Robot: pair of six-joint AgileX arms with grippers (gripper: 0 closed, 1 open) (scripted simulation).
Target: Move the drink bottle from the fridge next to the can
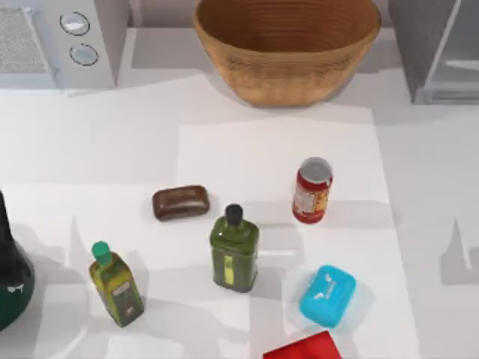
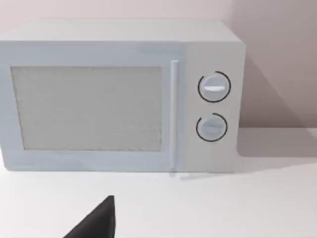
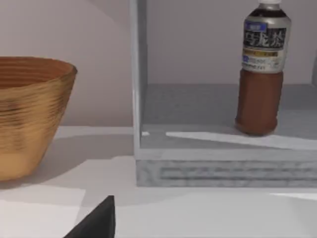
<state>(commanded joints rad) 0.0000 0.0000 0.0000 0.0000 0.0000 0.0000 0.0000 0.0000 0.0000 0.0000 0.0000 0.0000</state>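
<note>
The drink bottle [image 3: 261, 74] is standing upright on the grey floor of the open fridge [image 3: 223, 171], toward one side of the compartment. Its white cap is on and its reddish-brown liquid is showing below the label.

In the top view, taking the table's [image 1: 262, 142] middle as the clock's centre, a red flat object [image 1: 303, 349] is lying at the near edge at about 6 o'clock. A blue rounded case [image 1: 328, 295] is sitting just beyond it, at about 5 o'clock. The small yellow-green bottle [image 1: 116, 284] with a green cap is standing at about 7 o'clock. Well to its left, a large dark green bottle [image 1: 9, 277] is sitting at the table's left edge. The square olive-green bottle [image 1: 234, 250] with a black cap is standing near the centre, and a brown oblong bar [image 1: 180, 202] is lying at its 10 o'clock. The can [image 1: 312, 191] is standing upright at about 3 o'clock, apart from everything else.

Farther back, a wicker basket [image 1: 288, 45] is sitting at 12 o'clock, the microwave [image 1: 75, 37] at 10 o'clock and the fridge at 2 o'clock.

The left gripper [image 2: 99, 223] is hovering over the table and facing the microwave's closed door. The right gripper [image 3: 99, 223] is hovering low in front of the fridge, well apart from the bottle. I cannot tell how wide either one is standing, and neither is holding anything.
</note>
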